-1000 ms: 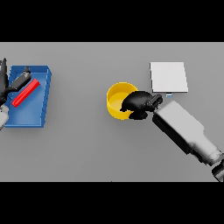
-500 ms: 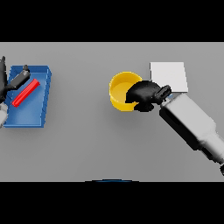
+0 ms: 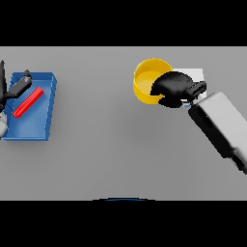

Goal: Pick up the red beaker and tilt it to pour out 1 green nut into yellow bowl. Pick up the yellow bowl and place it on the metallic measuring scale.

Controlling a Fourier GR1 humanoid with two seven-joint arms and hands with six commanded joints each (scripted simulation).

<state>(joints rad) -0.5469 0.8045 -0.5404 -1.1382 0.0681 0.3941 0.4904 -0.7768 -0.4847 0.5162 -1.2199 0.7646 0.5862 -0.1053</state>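
The right hand (image 3: 174, 87), its fingers curled over the near rim of the yellow bowl (image 3: 147, 80), has carried it up and rightward over the last second, so it now overlaps the metallic scale (image 3: 197, 75), suggesting placement is close.

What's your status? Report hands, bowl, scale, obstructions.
Right hand shut on yellow bowl, beside metallic scale. Left hand open over blue tray, at red beaker. No obstruction seen.
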